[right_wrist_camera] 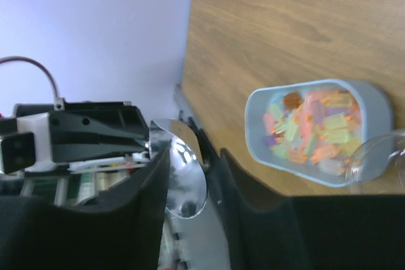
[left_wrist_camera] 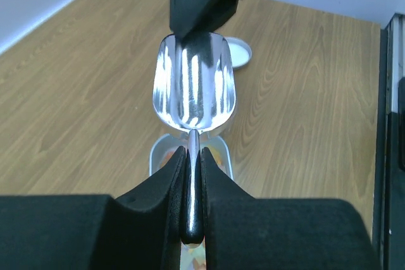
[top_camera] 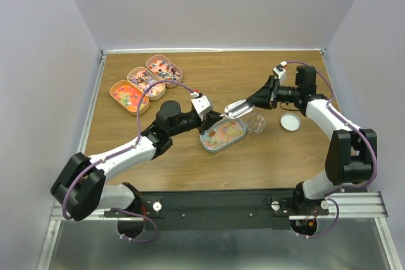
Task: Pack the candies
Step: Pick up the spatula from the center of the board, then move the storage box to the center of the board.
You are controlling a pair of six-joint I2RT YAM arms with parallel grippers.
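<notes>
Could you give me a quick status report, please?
Left fingers shut on scoop handle, right fingers open around its bowl. Scoop empty, candies in tin below. Clear cup beside tin, nothing blocking.

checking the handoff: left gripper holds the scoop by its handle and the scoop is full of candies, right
Not quite: the scoop is empty, its shiny bowl bare in the left wrist view. The left gripper does hold it by its handle.

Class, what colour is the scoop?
Shiny silver; the scoop shows best in the left wrist view.
</notes>
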